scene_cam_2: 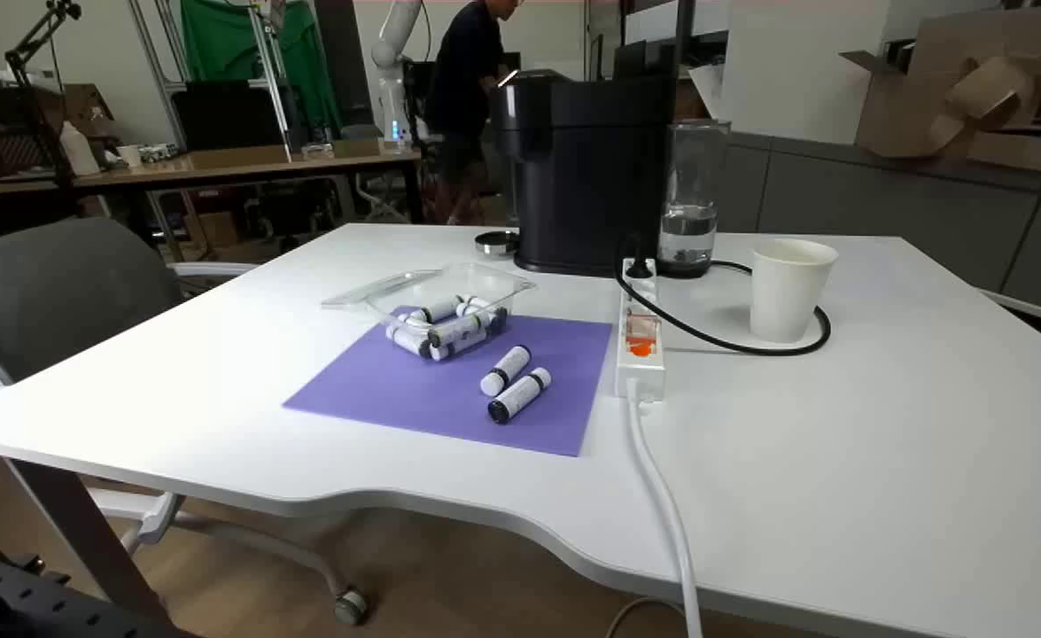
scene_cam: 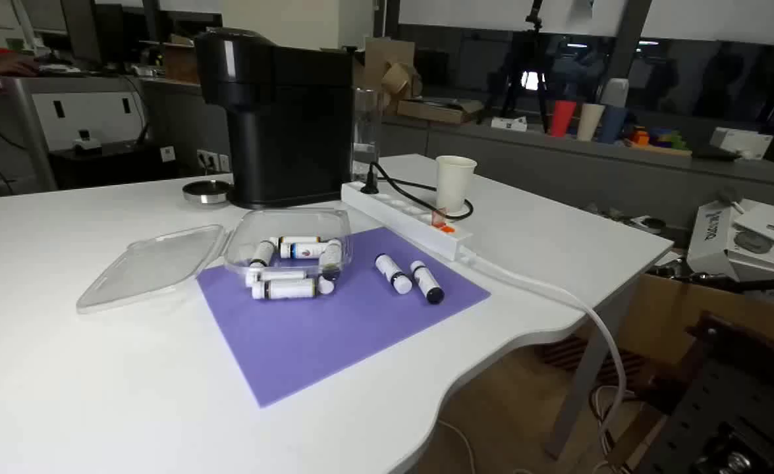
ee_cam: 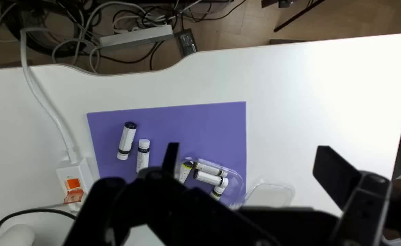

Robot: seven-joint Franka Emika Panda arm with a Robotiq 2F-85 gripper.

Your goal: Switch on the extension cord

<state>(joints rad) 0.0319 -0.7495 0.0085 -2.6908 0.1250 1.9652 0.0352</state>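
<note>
The extension cord [scene_cam: 413, 227] is a long white power strip lying flat on the table. It also shows in an exterior view [scene_cam_2: 652, 383] and at the lower left of the wrist view [ee_cam: 86, 175]. An orange switch [ee_cam: 73, 183] sits near its cable end, with a clear reddish flap [ee_cam: 74, 196] standing raised beside it. A black plug [scene_cam: 369, 184] sits in the far end. The gripper [ee_cam: 248, 148] is open and empty, with its fingers wide apart above the table, to the right of the strip in the wrist view. The gripper is out of both exterior views.
A white cup [scene_cam_2: 790, 288] and black cable stand beside the strip. A black coffee machine [scene_cam: 288, 125] is behind it. A purple mat [scene_cam: 334, 342] bears a clear container [scene_cam: 288, 224] of small bottles and two loose bottles [scene_cam_2: 520, 394]. The white cable [scene_cam_2: 662, 496] hangs over the table edge.
</note>
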